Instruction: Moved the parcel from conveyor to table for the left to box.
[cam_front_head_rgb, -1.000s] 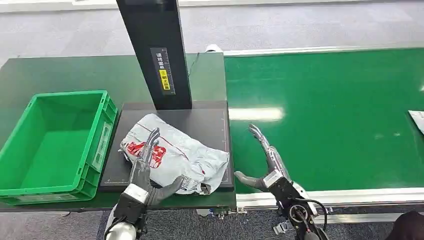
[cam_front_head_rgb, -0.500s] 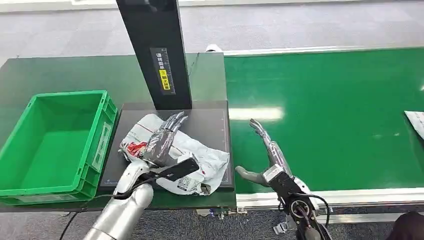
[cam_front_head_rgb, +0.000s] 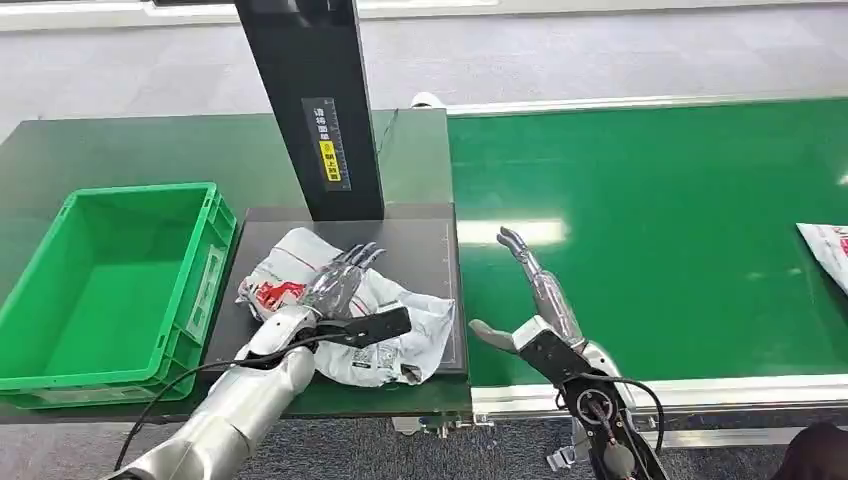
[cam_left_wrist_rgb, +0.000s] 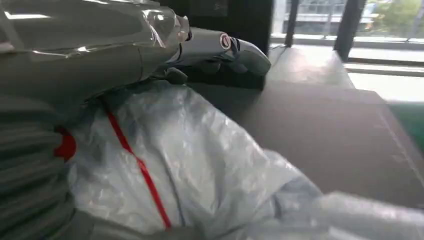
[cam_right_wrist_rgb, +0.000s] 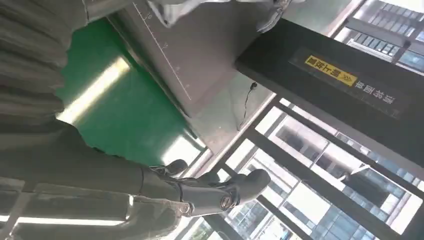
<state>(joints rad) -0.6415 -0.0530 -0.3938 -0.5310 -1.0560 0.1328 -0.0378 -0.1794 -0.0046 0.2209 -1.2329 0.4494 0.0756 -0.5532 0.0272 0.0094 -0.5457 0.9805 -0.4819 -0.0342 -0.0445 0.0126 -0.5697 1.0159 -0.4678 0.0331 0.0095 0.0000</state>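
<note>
One parcel (cam_front_head_rgb: 345, 310) lies crumpled on the black pad of the table (cam_front_head_rgb: 150, 150); my left robot hand (cam_front_head_rgb: 335, 290) rests flat on it, fingers outstretched, not gripping. My right robot hand (cam_front_head_rgb: 530, 300) hovers over the green conveyor (cam_front_head_rgb: 650, 220), fingers spread and empty.

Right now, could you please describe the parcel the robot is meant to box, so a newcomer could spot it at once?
Find the tall black post; at its foot lies a flat black platform. On it sits the crumpled white plastic parcel with red markings, under the left hand. The other white parcel lies far off on the green conveyor belt.
</note>
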